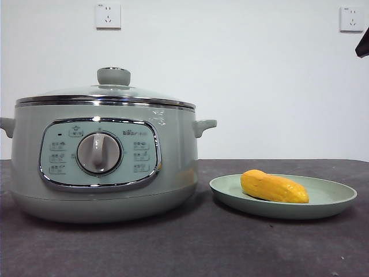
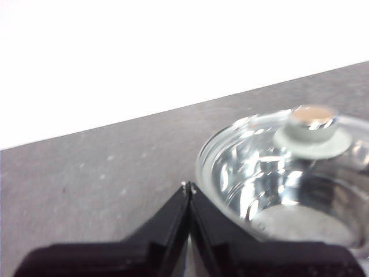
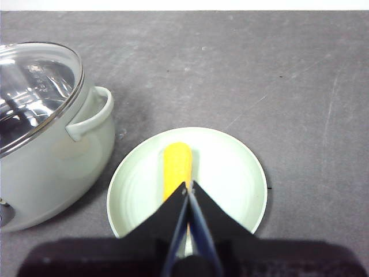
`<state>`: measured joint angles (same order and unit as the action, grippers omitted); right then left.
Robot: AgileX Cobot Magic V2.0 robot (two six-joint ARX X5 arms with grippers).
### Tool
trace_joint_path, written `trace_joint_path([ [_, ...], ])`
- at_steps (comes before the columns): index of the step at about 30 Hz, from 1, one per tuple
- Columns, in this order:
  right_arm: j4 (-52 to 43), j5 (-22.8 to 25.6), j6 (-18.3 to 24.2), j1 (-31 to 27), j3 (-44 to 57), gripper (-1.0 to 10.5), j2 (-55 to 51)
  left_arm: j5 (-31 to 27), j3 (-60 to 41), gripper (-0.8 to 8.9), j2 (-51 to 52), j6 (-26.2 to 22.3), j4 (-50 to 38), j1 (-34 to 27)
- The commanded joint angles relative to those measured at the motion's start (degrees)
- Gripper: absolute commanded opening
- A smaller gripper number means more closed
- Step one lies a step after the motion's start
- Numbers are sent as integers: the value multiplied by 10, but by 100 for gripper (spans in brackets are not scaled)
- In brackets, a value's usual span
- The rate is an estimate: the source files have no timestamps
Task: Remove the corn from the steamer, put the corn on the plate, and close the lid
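Observation:
The pale green steamer [image 1: 104,167] stands at the left with its glass lid [image 1: 106,92] seated on the chrome rim, knob [image 1: 113,75] on top. To its right the corn [image 1: 273,187] lies on the shallow green plate [image 1: 334,199]. My left gripper [image 2: 188,187] is shut and empty, hovering beside the lid [image 2: 288,179] and apart from the knob [image 2: 312,118]. High above the plate [image 3: 236,173] my right gripper [image 3: 188,189] is shut, holding nothing, with the corn [image 3: 176,167] lying below it. The steamer [image 3: 57,150] shows beside the plate there.
A black arm tip [image 1: 362,43] shows at the top right corner of the front view. Two wall sockets [image 1: 108,15] hang on the white wall behind. The dark grey table [image 1: 190,248] runs across the front.

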<state>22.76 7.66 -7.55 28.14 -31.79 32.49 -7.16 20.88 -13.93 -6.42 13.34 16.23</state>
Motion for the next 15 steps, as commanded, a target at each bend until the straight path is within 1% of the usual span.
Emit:
trace_joint_path([
  [1,-2,2,-5,0,2,2,-1,37,-74,-3,42,11,-30,-56],
  [4,-2,2,-5,0,2,2,-1,61,-124,-3,73,33,-35,-95],
  [7,-2,2,-5,0,2,2,-1,61,-159,-3,92,45,-34,-119],
  [10,-1,2,-5,0,2,2,-1,61,-181,-3,103,49,-34,-129],
  [15,-2,2,-5,0,2,2,-1,60,-207,-3,123,50,-27,-130],
])
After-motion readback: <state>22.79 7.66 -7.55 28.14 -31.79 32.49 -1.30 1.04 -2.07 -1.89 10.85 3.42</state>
